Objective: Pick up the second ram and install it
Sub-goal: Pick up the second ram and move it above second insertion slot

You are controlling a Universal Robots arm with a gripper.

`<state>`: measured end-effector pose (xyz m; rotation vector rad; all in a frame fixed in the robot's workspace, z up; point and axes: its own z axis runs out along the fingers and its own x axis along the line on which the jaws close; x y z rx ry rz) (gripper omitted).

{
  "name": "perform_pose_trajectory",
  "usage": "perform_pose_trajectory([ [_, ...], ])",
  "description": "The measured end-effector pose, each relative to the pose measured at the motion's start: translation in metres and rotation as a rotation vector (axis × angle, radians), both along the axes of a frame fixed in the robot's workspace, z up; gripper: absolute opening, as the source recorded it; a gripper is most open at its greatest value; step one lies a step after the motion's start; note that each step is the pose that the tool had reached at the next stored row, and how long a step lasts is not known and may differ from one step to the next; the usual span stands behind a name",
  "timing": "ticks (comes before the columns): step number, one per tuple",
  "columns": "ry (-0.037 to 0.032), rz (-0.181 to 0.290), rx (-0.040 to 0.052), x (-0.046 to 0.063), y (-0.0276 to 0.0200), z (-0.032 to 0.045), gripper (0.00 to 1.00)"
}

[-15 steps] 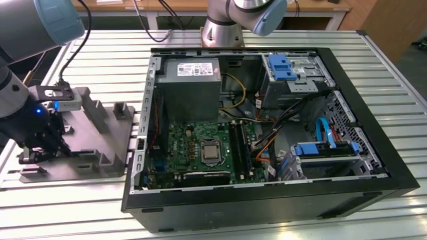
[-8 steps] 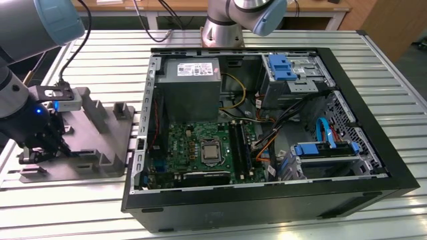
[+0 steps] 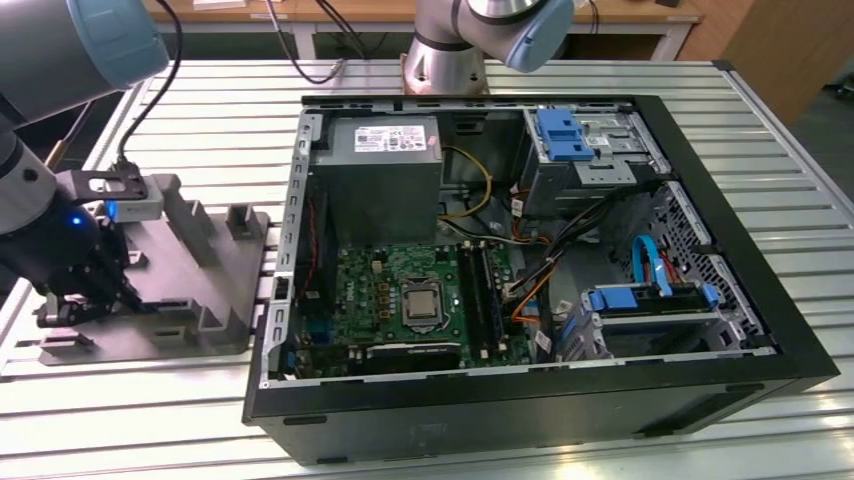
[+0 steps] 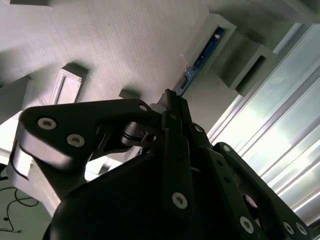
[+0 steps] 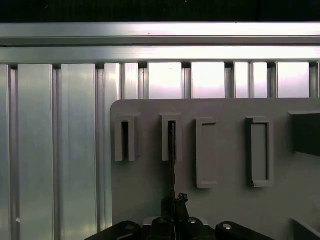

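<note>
Jaws: gripper [image 4: 171,100] closed, its 2 dark fingers pinching the thin edge of the second ram [image 4: 204,50].
Second ram: narrow blue-green strip. It is edge-on in the first wrist view [image 5: 171,155], a dark line running from the fingertips into a slotted holder [image 5: 171,131]. It is on the fixture plate, not in the computer.
Holders: 4 raised grey holders in a row; the ram's far end sits in the 2nd, counted from the plate's rounded corner.
Fixture plate: grey plastic [image 3: 187,295], flat on the table. In the exterior view the gripper [image 3: 74,300] is low over its 8 o'clock corner.
Table: ribbed aluminium slats [image 3: 147,400] under plate and case.
Computer case: black tower [image 3: 534,405] on its side, lid off, just beside the plate at the plate's 3 o'clock.
Motherboard: green square [image 3: 380,290] in the case floor, toward 7 o'clock.
Power-supply box: grey [image 3: 380,175], at the motherboard's 12 o'clock.
</note>
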<state>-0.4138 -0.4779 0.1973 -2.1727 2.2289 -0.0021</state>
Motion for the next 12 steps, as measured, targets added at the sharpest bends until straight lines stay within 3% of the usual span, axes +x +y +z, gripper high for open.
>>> perform_pose_trajectory([
  [6, 0.0005, 0.000, -0.0003, 0.000, -0.0001, 0.0132, 0.14],
  [12, 0.0006, 0.000, 0.0000, 0.000, -0.0001, 0.0200, 0.14],
])
